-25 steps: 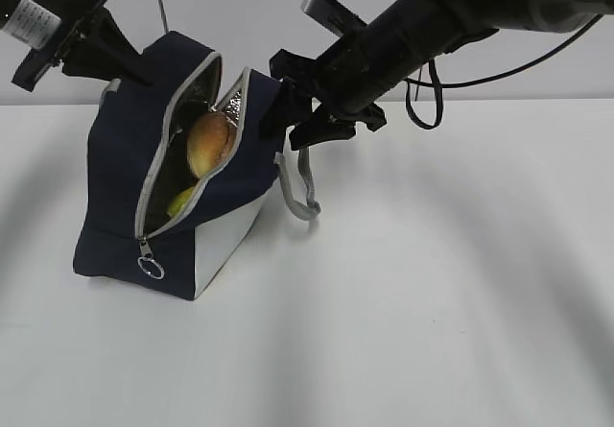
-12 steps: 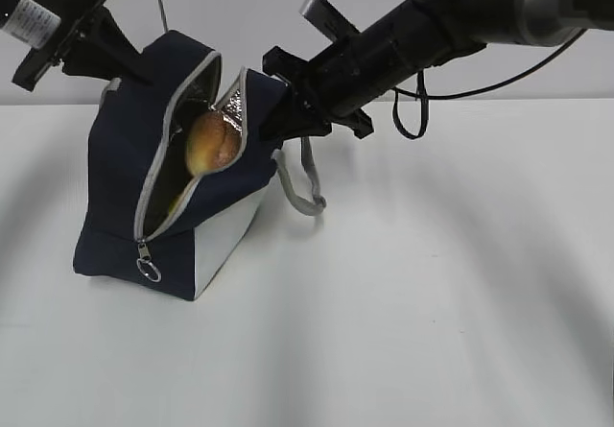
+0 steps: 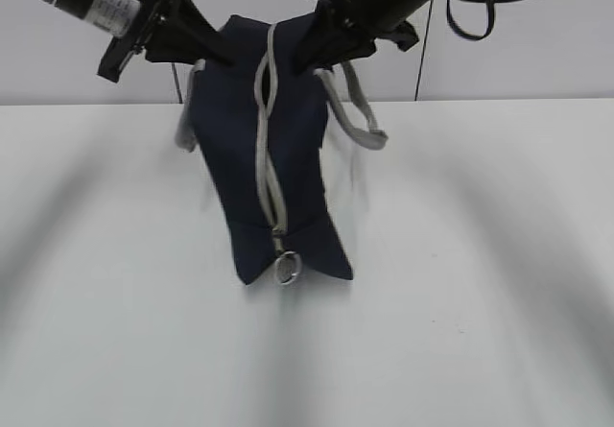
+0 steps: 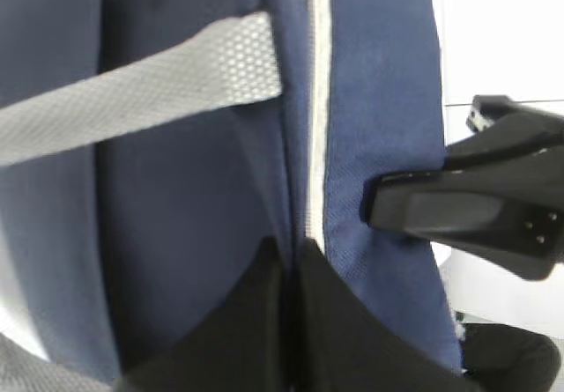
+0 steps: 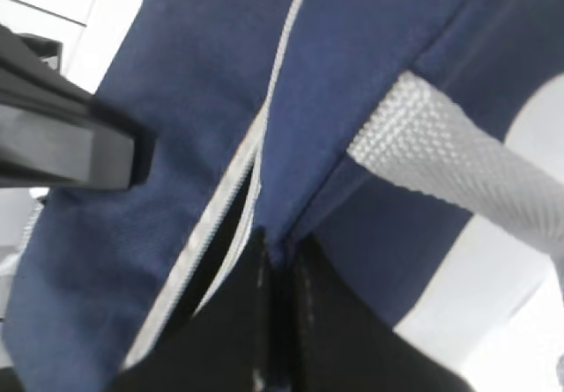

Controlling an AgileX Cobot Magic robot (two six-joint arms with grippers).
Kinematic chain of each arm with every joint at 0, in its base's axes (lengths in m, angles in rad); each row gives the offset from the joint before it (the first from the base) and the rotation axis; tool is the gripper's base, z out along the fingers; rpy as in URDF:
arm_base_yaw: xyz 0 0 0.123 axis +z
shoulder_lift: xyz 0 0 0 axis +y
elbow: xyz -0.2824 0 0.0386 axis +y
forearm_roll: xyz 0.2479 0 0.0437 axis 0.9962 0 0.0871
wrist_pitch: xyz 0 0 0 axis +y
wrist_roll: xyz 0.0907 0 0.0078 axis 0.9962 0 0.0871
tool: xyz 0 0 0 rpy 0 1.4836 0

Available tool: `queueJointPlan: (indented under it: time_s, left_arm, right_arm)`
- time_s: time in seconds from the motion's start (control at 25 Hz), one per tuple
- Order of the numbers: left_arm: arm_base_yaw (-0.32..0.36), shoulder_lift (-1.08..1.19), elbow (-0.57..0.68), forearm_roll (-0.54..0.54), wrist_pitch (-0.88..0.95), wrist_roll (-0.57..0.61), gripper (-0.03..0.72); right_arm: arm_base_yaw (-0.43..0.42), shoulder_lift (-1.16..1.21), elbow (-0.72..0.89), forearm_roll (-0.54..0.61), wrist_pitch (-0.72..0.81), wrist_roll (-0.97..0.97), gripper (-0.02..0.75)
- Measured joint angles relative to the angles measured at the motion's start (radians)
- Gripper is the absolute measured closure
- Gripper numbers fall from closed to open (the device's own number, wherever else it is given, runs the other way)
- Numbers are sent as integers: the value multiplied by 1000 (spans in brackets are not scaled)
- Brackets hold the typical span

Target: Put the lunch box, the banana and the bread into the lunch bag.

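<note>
The navy lunch bag [image 3: 230,158] hangs upright between both arms, its lower end down near the table. Its grey zipper [image 3: 268,158] runs down the front to a ring pull [image 3: 286,270], and the mouth is drawn into a narrow slit. My left gripper [image 3: 221,57] is shut on the bag's top left edge; in the left wrist view it [image 4: 293,247] pinches fabric beside the zipper [image 4: 315,119]. My right gripper [image 3: 309,60] is shut on the top right edge, pinching the rim [image 5: 278,242] of the bag [image 5: 352,40]. The lunch box, banana and bread are hidden.
Grey webbing handles [image 3: 362,120] dangle on either side of the bag. The white table [image 3: 460,283] spreads all round it, with a pale wall behind. Each wrist view shows the other gripper's black finger [image 4: 458,216] [image 5: 70,145] close by on the fabric.
The right gripper closed on the bag's rim. Both arms then rose and carried the bag rightwards, pulling its mouth narrow. The bread and the yellow-green item inside have gone from sight.
</note>
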Motion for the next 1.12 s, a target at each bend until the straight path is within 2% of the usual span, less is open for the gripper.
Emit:
queueJointPlan:
  time_s: [0.2, 0.36, 0.64, 1.12]
  left_arm:
    - [-64, 10, 0, -51, -96, 0, 691]
    - [-73, 42, 0, -59, -148, 2, 691]
    - [-73, 70, 0, -75, -179, 3, 691]
    - [-73, 129, 0, -39, -171, 3, 691]
  right_arm:
    - [-4, -8, -106, -253, 96, 109, 746]
    - [-4, -8, -112, -345, 116, 127, 746]
    - [-4, 9, -112, -349, 114, 141, 748]
    - [-4, 65, -120, -345, 106, 162, 736]
